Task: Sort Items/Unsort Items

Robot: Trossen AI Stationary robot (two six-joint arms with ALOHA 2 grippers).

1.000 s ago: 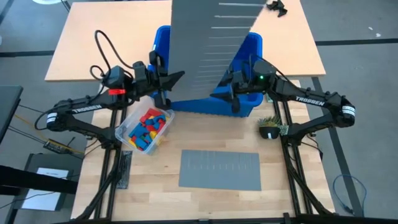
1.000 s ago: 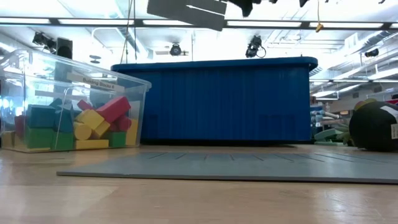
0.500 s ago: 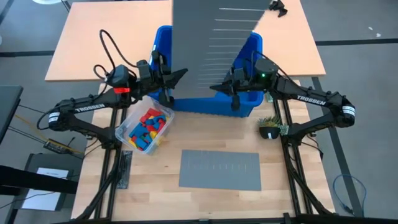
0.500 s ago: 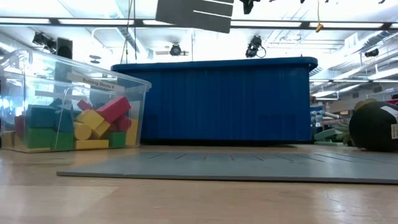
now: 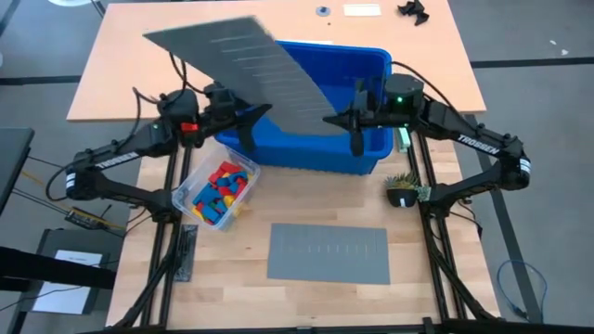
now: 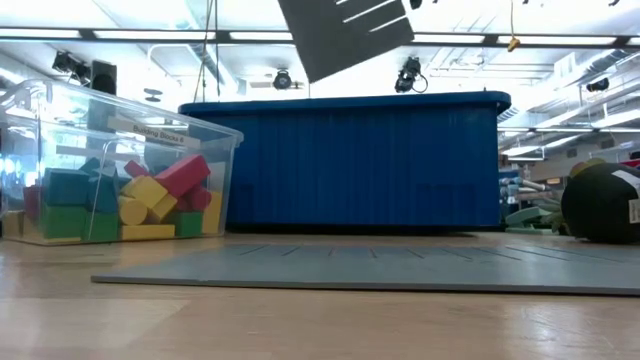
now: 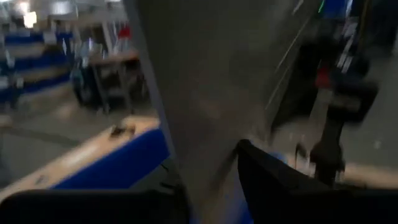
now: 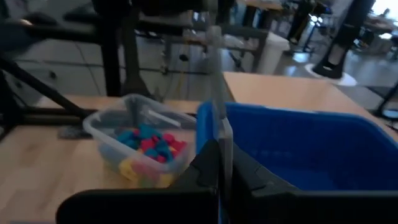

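Note:
A grey slotted divider sheet (image 5: 237, 70) hangs tilted over the blue bin (image 5: 367, 65), its top leaning toward the table's left. It is also high in the low view (image 6: 345, 35). My left gripper (image 5: 258, 116) is open at its lower left corner, and my right gripper (image 5: 332, 119) is shut on its lower right corner. The items, red, yellow, green and blue blocks (image 5: 221, 186), lie in a clear box (image 5: 190, 199) in front of the bin's left end. No gripper is near them. My left gripper has the sheet's lower corner (image 7: 208, 143) between its parted fingers, coming level from the table's left. The sheet lies against one finger (image 7: 255, 168); whether the other finger touches it I cannot tell. My right gripper pinches the sheet's lower edge (image 8: 217, 134) between its two fingers, coming nearly level from the table's right. The sheet stands edge-on above the fingers, lifted clear of the bin.
A second grey divider sheet (image 5: 328, 252) lies flat on the near part of the table. A dark round thing with green sprigs (image 5: 404, 190) sits near the bin's right front corner. The far tabletop (image 5: 111, 83) holds a few small things.
My right gripper has risen a little and my left has gone down; both have tipped their fingers up to about level. The divider sheet, upright a second ago, has swung over, so its top now leans toward the table's left. Its lower edge has come down and slanted in the low view.

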